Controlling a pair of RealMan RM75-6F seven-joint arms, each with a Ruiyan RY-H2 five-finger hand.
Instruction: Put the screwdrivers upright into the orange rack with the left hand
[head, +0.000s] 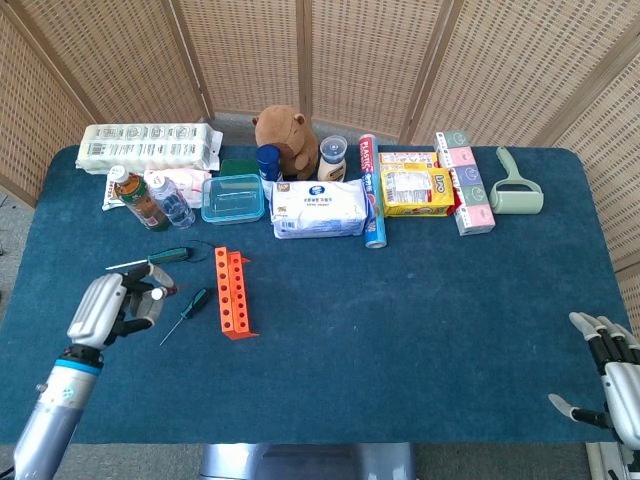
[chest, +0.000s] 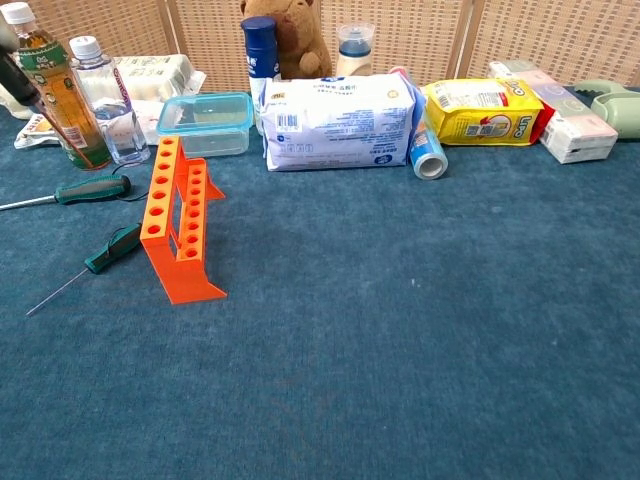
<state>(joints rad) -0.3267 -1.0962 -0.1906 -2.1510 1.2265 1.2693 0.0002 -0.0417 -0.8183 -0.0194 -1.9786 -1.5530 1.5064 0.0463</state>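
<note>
We take the orange rack (head: 232, 292) as our landmark – it stands on the blue table (head: 400, 300) with its holes empty. Just left of it lies a small green-handled screwdriver (head: 187, 311), slanted, its thin shaft pointing away from the rack. Further back and left of the rack lies a larger green-handled screwdriver (head: 150, 259), flat on the cloth. Well left of the rack we see the left hand (head: 108, 308) raised above the table, fingers curled around a dark-handled screwdriver (chest: 45, 100) – in the chest view its thin shaft slants down in front of the tea bottle (chest: 45, 80). Far right of the rack, at the table's near edge, the right hand (head: 610, 375) holds nothing, fingers apart.
</note>
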